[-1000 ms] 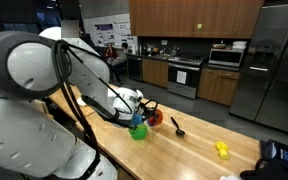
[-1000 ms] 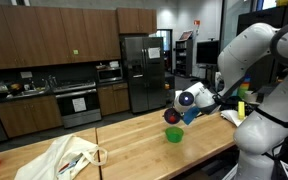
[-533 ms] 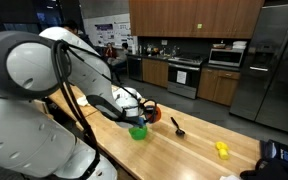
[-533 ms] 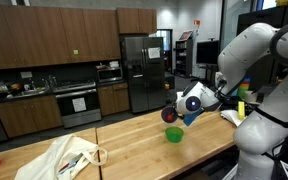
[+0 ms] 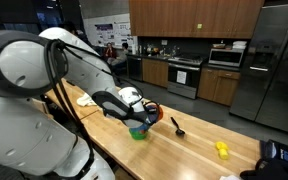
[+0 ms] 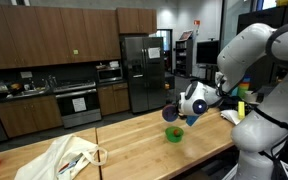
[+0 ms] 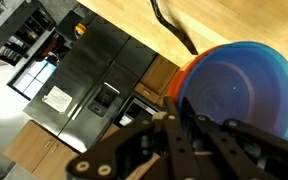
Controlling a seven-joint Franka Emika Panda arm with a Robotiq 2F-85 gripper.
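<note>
Wood table (image 5: 199,152) carries a green bowl (image 5: 137,131). Just above it and apart from it hangs the red bowl (image 5: 154,116), blue inside in the wrist view. It is tilted, its rim clamped between the fingers of the gripper (image 5: 147,112). Right of them in an exterior view lies a black spoon (image 5: 177,127), and farther right a yellow thing (image 5: 222,149). On the fridge (image 7: 109,55) door, sheets (image 7: 56,98) are too blurred to read.
</note>
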